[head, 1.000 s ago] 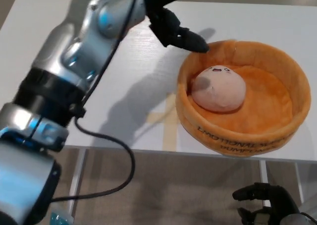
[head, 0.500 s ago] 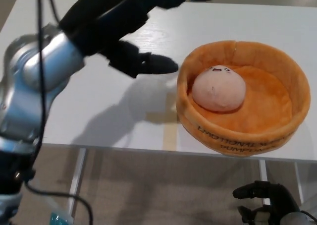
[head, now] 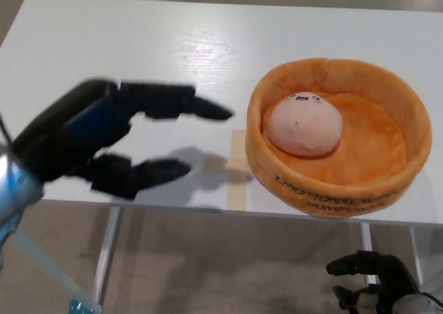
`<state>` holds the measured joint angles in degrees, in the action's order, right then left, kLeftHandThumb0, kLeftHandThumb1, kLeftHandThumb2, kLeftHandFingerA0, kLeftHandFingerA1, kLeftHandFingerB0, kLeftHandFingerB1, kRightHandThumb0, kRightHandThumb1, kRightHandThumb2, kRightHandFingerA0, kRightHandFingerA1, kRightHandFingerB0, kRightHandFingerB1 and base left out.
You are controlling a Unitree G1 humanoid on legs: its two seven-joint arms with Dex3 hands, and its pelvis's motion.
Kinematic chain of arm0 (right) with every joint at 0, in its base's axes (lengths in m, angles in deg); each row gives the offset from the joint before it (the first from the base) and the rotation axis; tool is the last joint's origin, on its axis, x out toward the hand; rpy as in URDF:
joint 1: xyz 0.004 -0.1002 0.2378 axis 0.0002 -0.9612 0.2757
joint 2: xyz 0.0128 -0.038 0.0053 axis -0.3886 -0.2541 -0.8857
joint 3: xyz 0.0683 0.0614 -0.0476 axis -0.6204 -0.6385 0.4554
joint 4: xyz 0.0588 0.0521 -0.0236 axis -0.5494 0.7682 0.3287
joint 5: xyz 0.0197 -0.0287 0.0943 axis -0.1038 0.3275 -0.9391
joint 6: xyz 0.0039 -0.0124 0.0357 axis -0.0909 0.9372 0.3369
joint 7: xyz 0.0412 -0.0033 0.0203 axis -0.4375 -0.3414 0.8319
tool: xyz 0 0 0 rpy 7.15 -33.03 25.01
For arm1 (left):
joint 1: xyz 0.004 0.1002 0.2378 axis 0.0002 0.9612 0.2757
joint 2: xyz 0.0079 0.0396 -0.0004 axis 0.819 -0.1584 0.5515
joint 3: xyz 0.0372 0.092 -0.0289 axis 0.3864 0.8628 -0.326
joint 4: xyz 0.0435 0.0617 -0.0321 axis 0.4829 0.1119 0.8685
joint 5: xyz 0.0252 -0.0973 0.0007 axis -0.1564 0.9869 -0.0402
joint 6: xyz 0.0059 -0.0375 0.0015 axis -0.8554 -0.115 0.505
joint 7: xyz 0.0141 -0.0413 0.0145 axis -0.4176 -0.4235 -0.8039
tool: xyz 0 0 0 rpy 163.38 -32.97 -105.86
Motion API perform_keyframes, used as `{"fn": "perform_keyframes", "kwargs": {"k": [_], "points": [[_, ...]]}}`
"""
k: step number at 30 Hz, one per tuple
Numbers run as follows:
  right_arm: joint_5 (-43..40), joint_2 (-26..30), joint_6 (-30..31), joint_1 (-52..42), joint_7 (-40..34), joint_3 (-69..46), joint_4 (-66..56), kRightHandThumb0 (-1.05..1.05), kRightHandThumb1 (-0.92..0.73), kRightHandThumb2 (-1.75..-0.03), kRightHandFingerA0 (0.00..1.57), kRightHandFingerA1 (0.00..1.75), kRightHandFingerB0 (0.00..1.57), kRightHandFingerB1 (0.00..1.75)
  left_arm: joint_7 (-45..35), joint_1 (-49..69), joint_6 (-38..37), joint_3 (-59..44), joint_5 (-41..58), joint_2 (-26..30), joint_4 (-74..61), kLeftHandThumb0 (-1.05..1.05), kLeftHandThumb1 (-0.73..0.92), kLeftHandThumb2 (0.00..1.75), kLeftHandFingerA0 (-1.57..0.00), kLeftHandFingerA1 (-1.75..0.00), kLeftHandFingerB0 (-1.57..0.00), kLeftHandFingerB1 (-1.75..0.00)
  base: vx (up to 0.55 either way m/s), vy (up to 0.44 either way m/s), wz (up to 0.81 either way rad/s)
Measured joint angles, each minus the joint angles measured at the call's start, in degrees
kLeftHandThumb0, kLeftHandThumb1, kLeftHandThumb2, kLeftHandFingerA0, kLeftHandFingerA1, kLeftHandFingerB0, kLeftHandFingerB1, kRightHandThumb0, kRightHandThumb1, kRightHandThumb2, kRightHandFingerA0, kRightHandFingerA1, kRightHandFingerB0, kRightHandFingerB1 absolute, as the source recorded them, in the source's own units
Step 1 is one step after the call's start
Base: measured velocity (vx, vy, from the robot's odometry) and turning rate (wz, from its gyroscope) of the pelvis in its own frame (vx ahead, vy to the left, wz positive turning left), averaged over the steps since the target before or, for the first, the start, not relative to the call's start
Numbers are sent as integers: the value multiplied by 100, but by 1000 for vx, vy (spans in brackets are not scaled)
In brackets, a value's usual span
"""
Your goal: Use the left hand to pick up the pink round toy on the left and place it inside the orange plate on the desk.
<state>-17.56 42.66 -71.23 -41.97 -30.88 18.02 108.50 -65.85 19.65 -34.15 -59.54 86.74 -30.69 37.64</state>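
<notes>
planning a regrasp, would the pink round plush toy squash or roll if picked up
The pink round plush toy looks soft, so it would probably squash under the fingers. Its dome shape might roll on a flat surface, though the orange plush plate has a raised rim that should contain it. It is likely light.

The left hand (head: pixel 104 144) is motion-blurred; the right hand (head: pixel 377 286) (low, under the desk edge) is cropped.

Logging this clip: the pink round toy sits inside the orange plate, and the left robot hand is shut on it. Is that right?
Not quite. The head view shows the pink round toy inside the orange plate, but the left robot hand is open, clear of the plate and holding nothing.
</notes>
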Motion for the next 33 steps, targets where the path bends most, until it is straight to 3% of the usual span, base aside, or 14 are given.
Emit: {"fn": "perform_keyframes", "kwargs": {"k": [2,5,6,9,10,13,14,22,25,29,33], "points": [[0,7,0,0,0,-2,1,-22,-44,-84,76,88,71,82,-62,199,-7,-35,108,17,-64,13,74,77,-46,-44,-60,-47,0,0,0],[0,17,-1,4,0,-3,0,-24,-43,-84,79,90,73,83,-326,1095,-40,-177,543,114,-373,9,72,79,-45,-43,-68,-49,0,0,0],[0,17,-1,4,0,-3,0,-24,-42,-84,86,95,76,85,-326,1095,-40,-177,543,114,-373,8,72,77,-46,-41,-72,-48,0,0,0],[1,33,-1,4,1,-3,2,-25,-43,-83,83,93,74,83,-595,1875,-49,-175,894,130,-296,13,74,77,-45,-43,-68,-49,0,0,0],[1,46,-1,4,1,-3,3,-24,-43,-83,82,92,73,83,-688,2109,-57,-138,994,117,-125,2,78,68,-46,-42,-70,-48,0,0,0],[1,97,2,3,0,-5,6,-23,-43,-83,82,92,74,83,-896,2560,-76,3,1112,8,607,-3,80,67,-46,-41,-69,-48,0,0,0],[0,103,1,3,0,-6,5,-23,-43,-84,87,96,76,85,-906,2588,-90,23,1116,-15,740,-12,76,64,-51,-42,-72,-48,0,0,0],[1,147,1,5,1,-6,5,-25,-42,-83,83,94,75,84,-1070,2553,-311,230,1112,-376,2696,-10,73,68,-49,-41,-77,-51,0,0,0],[1,155,3,5,0,-9,6,-23,-44,-84,75,89,70,82,-1067,2401,-388,260,1081,-501,3227,-3,74,71,-45,-40,-79,-50,0,0,0],[0,157,2,13,-6,-12,2,-21,-45,-85,83,95,66,80,-904,1987,-595,389,888,-664,4162,-9,73,72,-45,-40,-76,-49,0,0,0],[-2,150,-8,11,-30,-33,0,-21,-46,-86,78,93,63,79,-551,1491,-739,623,579,-827,5042,-10,76,67,-47,-39,-74,-46,0,0,0]]}}
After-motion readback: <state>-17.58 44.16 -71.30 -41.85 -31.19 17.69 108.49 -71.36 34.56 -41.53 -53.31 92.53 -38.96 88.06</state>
